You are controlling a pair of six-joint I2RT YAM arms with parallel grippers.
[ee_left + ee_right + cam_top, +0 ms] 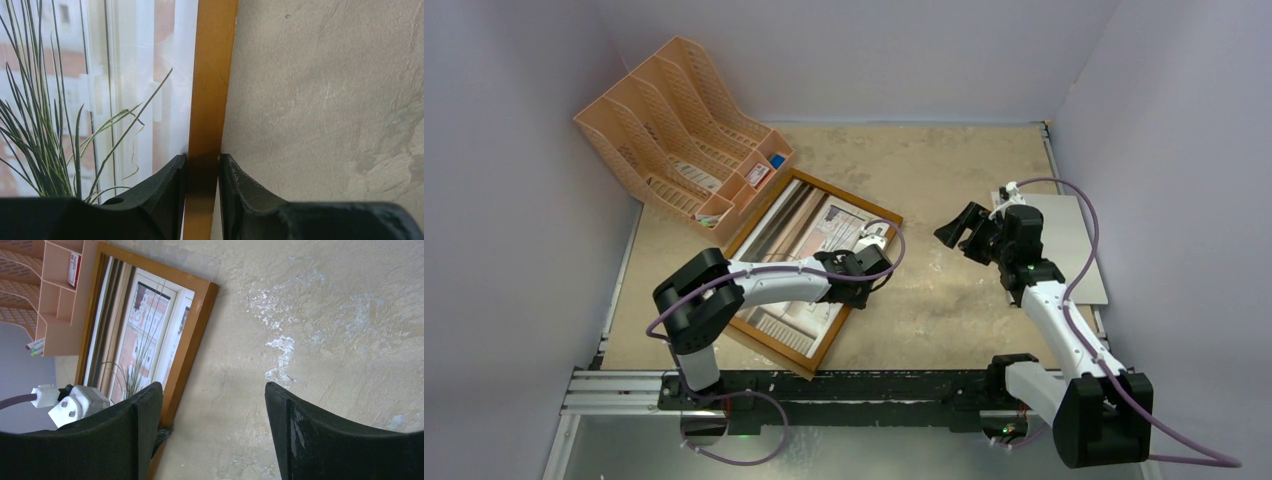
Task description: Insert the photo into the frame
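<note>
The frame (849, 195), of thin brown wood, lies flat at left centre of the table. The photo (809, 235) of a grassy plant by a window lies picture side up inside its moulding. My left gripper (871, 262) is shut on the frame's right rail. In the left wrist view the rail (212, 75) runs between my two black fingers (165, 190), with the photo (100, 100) to its left. My right gripper (959, 228) is open and empty above bare table to the right of the frame. The right wrist view shows the frame (192, 335) and the photo (145, 325) left of its fingers (145, 415).
An orange-tan file rack (679, 130) stands at the back left, touching the frame's far corner, and also shows in the right wrist view (55, 290). A pale grey sheet (1079, 250) lies at the right edge behind my right arm. Walls enclose the table on three sides.
</note>
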